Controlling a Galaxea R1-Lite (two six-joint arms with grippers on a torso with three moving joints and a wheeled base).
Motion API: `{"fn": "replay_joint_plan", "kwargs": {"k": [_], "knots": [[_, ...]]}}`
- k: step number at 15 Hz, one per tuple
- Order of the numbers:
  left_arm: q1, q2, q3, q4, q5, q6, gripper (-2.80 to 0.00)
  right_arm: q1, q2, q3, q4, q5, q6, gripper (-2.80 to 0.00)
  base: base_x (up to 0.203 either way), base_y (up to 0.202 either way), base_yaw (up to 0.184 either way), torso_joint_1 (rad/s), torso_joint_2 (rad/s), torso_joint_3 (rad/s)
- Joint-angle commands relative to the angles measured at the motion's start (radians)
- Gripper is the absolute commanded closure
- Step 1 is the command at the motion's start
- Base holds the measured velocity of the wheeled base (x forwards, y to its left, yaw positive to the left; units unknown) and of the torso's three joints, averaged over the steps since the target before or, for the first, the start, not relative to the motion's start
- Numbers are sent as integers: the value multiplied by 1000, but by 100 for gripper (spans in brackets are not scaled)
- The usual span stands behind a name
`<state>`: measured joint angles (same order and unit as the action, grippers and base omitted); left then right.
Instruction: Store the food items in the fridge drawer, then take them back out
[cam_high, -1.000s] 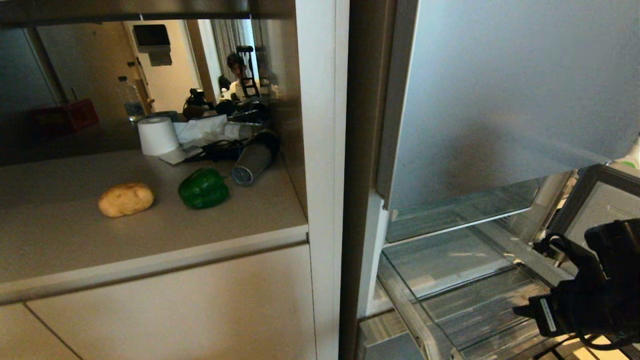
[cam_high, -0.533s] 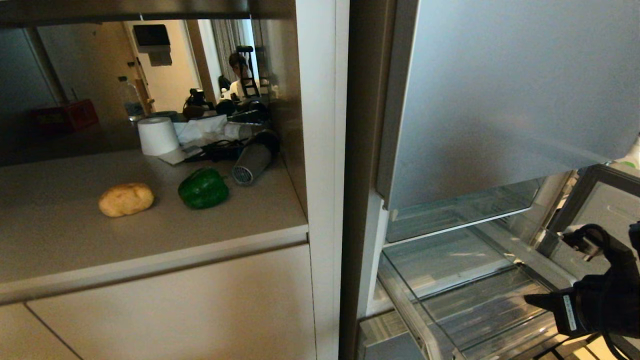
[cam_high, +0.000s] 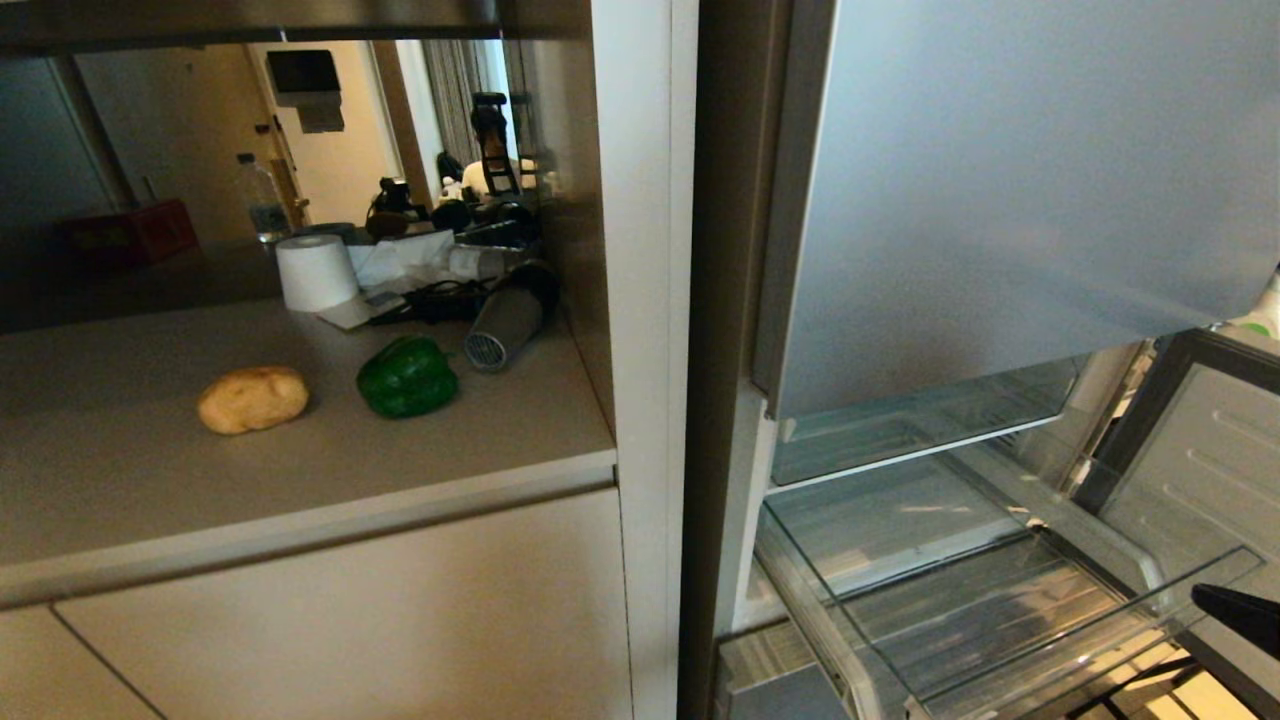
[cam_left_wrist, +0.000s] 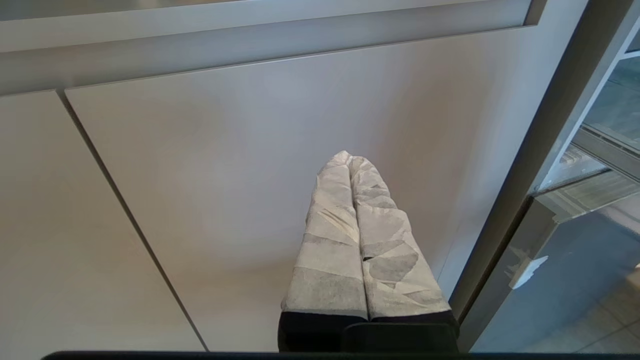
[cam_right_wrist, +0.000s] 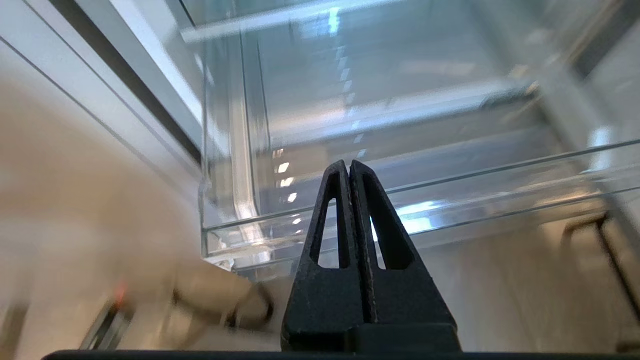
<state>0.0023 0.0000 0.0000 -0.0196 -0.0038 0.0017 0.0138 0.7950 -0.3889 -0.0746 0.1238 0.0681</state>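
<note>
The food items lie on the beige countertop (cam_high: 120, 480): a tan potato (cam_high: 252, 399) and, to its right, a green bell pepper (cam_high: 407, 376). The fridge drawer (cam_high: 1000, 610) is a clear ribbed bin, pulled out and empty, low on the right. Only the black tip of my right gripper (cam_high: 1215, 600) shows, at the drawer's front right corner. In the right wrist view this gripper (cam_right_wrist: 348, 164) is shut and empty, just in front of the drawer's front wall (cam_right_wrist: 500, 200). My left gripper (cam_left_wrist: 348, 156), with white-wrapped fingers, is shut and empty, parked facing a beige cabinet door (cam_left_wrist: 200, 175).
Behind the food stand a paper roll (cam_high: 315, 272), a grey cylinder (cam_high: 503, 330), a water bottle (cam_high: 262, 205) and a red box (cam_high: 130, 232). A white upright panel (cam_high: 645, 300) separates counter and fridge. The silver fridge door (cam_high: 1000, 200) hangs above the drawer.
My right arm has dropped down and out toward the lower right of the head view, leaving only its tip in sight. The drawer and food have not moved.
</note>
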Motion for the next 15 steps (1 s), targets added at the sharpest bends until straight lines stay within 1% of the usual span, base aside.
{"fn": "replay_joint_plan", "kwargs": {"k": [1,4,7,8,9,10,13,15], "knots": [[0,0,11,0,-1,0,0,-1,-229,50,-1,-3,-2,0,0,0,0,0,0,0],[0,-2,11,0,0,0,0,-2,-513,159,4,-9,-48,0,0,0,0,0,0,0],[0,-2,11,0,-1,0,0,-3,-760,267,48,-15,-92,0,0,0,0,0,0,0],[-1,-2,11,0,1,0,0,-4,-795,327,60,-41,-107,0,0,0,0,0,0,0],[0,-2,11,0,-1,1,0,-4,-798,377,71,-88,-111,0,0,0,0,0,0,0],[-1,-2,11,0,-1,1,0,-5,-794,388,80,-126,-82,0,0,0,0,0,0,0],[-1,-2,11,0,-1,1,0,-5,-793,387,81,-129,-45,0,0,0,0,0,0,0],[-1,-2,11,0,-1,0,0,-5,-793,387,81,-130,-39,0,0,0,0,0,0,0]]}}
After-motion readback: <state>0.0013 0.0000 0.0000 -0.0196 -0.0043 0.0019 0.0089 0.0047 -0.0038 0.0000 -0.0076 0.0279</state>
